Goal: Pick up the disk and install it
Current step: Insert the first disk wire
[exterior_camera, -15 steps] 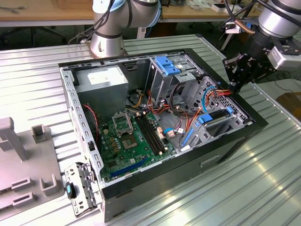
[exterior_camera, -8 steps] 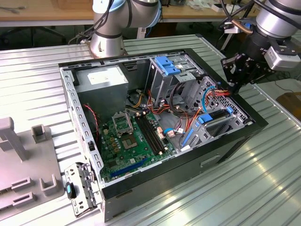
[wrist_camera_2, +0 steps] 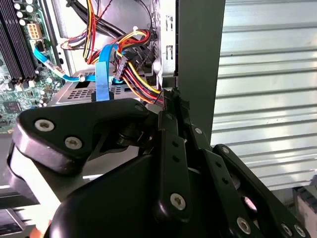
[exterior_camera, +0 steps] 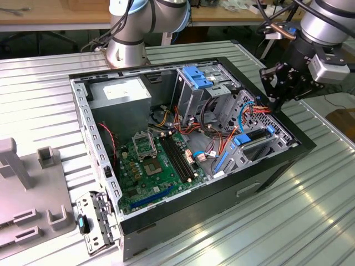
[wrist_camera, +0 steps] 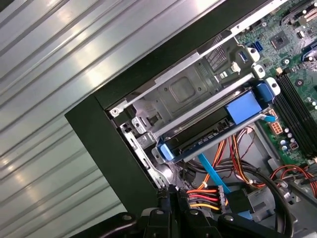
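From my remote station, the exterior view shows the open computer case (exterior_camera: pixel 183 138) lying on a ribbed metal table (exterior_camera: pixel 310 216), with the motherboard (exterior_camera: pixel 152 163) at lower centre. The disk (exterior_camera: pixel 252 138), dark with blue rails, sits seated in the grey drive cage (exterior_camera: pixel 249 155) at centre right of that frame; in the first wrist view the disk (wrist_camera: pixel 213 131) lies across the middle. The gripper (exterior_camera: pixel 275 100) hangs at the upper right, above the case's edge, near the bundle of coloured power cables (exterior_camera: pixel 258 108) and apart from the disk. In both wrist views I see its black fingers (wrist_camera_2: pixel 171 144) drawn together, holding some of those cables.
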You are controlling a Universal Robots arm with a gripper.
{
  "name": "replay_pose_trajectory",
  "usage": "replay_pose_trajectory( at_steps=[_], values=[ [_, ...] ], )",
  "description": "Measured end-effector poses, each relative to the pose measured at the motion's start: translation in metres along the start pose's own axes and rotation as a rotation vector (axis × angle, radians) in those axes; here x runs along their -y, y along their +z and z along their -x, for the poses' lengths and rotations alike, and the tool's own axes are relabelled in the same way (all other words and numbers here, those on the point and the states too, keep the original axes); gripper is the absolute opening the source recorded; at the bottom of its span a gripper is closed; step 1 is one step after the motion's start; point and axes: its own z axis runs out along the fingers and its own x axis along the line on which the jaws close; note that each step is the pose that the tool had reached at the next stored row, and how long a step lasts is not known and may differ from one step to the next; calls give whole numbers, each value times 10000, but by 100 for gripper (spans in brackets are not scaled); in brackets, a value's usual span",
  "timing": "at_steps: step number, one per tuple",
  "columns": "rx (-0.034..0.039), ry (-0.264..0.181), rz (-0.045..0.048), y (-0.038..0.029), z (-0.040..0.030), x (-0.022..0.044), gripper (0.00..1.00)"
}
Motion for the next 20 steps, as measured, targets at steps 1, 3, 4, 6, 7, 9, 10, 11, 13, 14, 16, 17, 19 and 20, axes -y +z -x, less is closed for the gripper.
replay_pose_trajectory(
  at_steps=[1,3,4,6,7,9,10,11,13,14,16,17,19,20],
  values=[
    [-8,76,8,2,2,-2,17],
    [-18,175,18,6,4,-3,17],
    [-21,200,20,7,13,-8,17],
    [-26,247,26,6,23,-15,17],
    [-28,273,28,6,29,-19,17],
    [-32,309,31,6,39,-26,17],
    [-33,323,32,6,42,-28,17],
    [-36,354,36,6,49,-32,17],
    [-43,408,42,5,53,-34,17],
    [-51,495,50,5,57,-36,17],
    [-68,663,67,5,61,-38,17],
    [-81,787,79,5,63,-39,17],
    [-102,996,100,5,66,-40,17],
    [-113,1097,111,6,67,-41,17]
  ],
)
